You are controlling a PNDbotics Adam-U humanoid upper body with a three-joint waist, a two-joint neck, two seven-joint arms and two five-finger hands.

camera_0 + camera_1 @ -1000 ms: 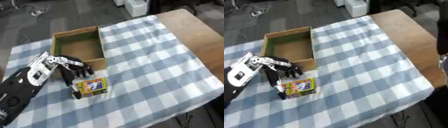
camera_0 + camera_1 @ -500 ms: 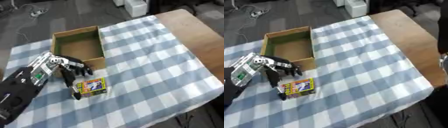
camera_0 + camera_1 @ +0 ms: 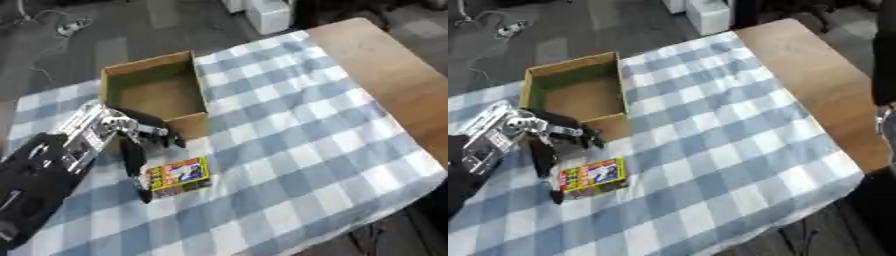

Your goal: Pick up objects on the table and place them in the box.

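Blue-and-white checked cloth [image 3: 289, 130] covers most of the wooden table [image 3: 385, 65], whose bare brown top shows on the right; grey floor with cables lies beyond. We see an open brown cardboard box [image 3: 155, 95] on the cloth at upper left, nothing visible inside it. Our left hand [image 3: 131, 137], black with silver joints, comes in from the lower left and hovers just in front of the box's near wall. Its fingers [image 3: 136, 160] are spread and fairly straight, pinching nothing; one long finger points down along the left edge of a small flat yellow packet with colourful print [image 3: 179, 175], and we cannot tell whether it touches. That packet lies flat on the cloth, just in front of the box and outside it. Our right hand [image 3: 885, 125] shows only as a sliver at the right edge of the right eye view; we cannot tell its state.
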